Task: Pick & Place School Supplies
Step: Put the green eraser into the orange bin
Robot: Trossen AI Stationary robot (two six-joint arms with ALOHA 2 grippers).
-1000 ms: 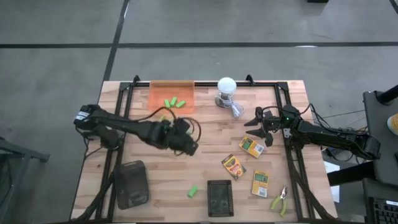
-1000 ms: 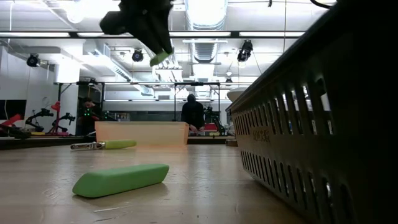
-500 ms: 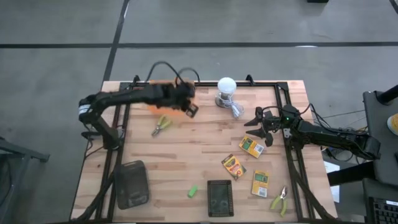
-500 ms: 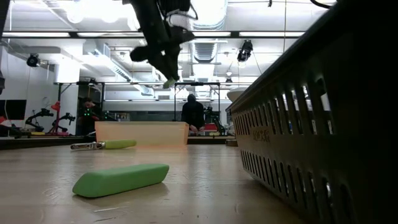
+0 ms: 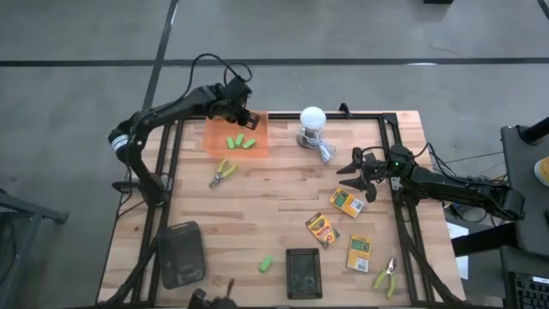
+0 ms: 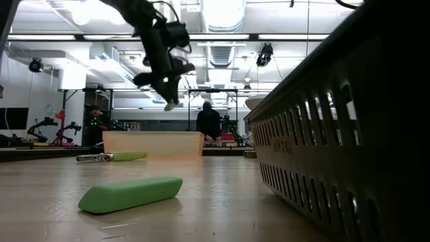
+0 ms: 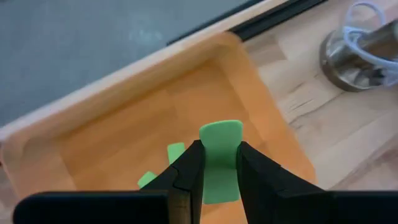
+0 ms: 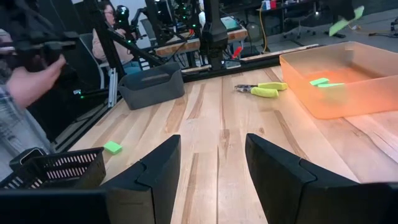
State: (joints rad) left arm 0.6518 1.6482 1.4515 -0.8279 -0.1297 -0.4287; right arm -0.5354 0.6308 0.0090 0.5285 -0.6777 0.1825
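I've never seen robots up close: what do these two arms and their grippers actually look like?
Both arms are dark, slim and jointed. The left gripper ends in two flat black fingers, and a black cable loops above that arm. The right gripper has broad black fingers too; a small green light glows near its wrist.

The light wooden table (image 5: 274, 184) holds an orange see-through tray (image 5: 237, 134), a white round bulb with a cable (image 5: 312, 126) and two dark plastic baskets (image 5: 181, 253). Also on the wood lie three yellow-and-green crayon boxes (image 5: 347, 202), two green-handled pliers (image 5: 224, 172) and one small green block (image 5: 266, 263).
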